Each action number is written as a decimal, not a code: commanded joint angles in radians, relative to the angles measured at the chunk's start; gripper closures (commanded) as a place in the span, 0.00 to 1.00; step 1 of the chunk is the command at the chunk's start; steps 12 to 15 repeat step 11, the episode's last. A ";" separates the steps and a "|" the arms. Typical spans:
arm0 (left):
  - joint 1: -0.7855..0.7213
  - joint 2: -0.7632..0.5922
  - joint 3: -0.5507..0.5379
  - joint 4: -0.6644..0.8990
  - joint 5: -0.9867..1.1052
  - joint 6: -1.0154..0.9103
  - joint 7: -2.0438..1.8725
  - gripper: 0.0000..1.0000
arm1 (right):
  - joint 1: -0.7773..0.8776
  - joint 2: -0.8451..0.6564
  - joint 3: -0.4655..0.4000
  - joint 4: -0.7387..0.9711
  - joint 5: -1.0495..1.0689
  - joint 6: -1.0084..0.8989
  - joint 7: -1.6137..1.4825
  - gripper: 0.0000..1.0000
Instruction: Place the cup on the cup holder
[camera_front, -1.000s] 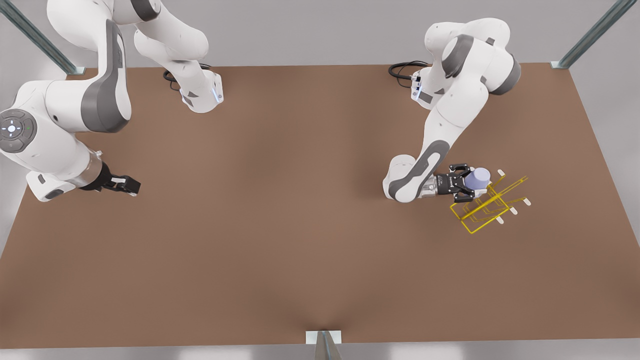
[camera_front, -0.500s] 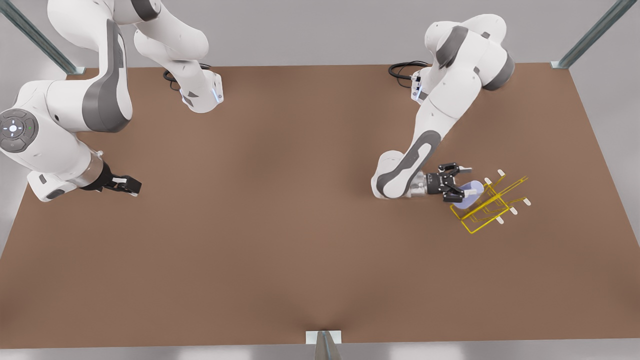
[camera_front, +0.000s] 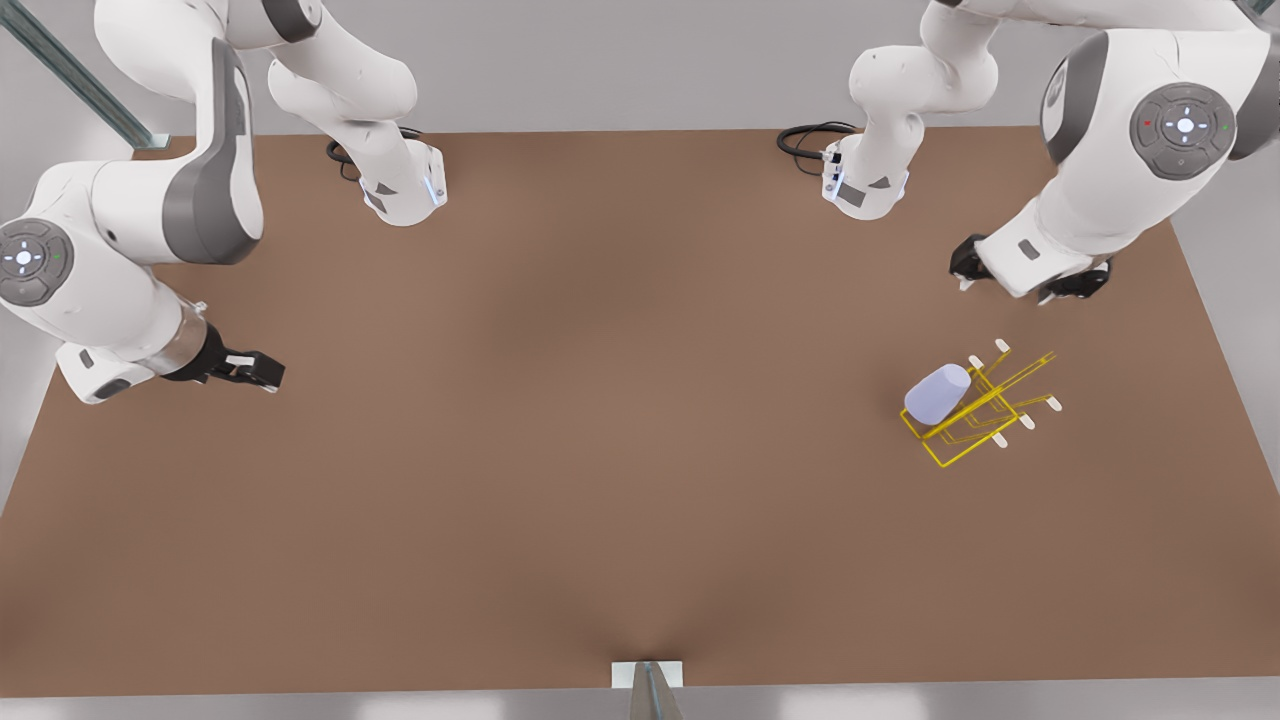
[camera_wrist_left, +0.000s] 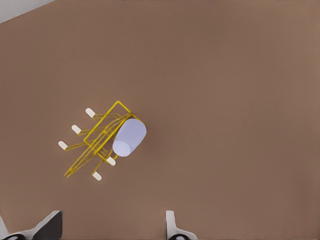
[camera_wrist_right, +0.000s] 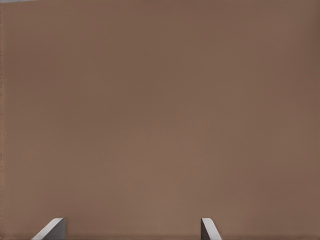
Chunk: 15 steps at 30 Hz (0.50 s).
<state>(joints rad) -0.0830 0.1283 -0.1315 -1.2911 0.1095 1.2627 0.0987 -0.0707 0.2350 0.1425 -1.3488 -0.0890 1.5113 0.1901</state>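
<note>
Cup tilted on cup holder; left tool spread, raised clear; right tool spread, waiting.

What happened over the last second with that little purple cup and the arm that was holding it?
The left gripper let go of the cup and pulled up and away toward the far side of the table, its fingers now open. The cup tipped over and now leans on the cup holder, which stayed put. The right gripper waits unmoved at the front view's left.
</note>
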 joint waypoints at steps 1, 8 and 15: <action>-0.018 -0.016 0.018 -0.059 -0.105 0.158 -0.090 0.00 | -0.006 0.001 0.000 0.000 0.054 0.000 -0.027 0.00; -0.015 -0.015 0.018 -0.088 -0.105 0.162 -0.088 0.00 | -0.003 0.001 0.000 0.000 0.055 0.000 -0.032 0.00; -0.015 -0.015 0.018 -0.088 -0.105 0.162 -0.088 0.00 | -0.006 0.001 0.000 0.000 0.058 0.000 -0.032 0.00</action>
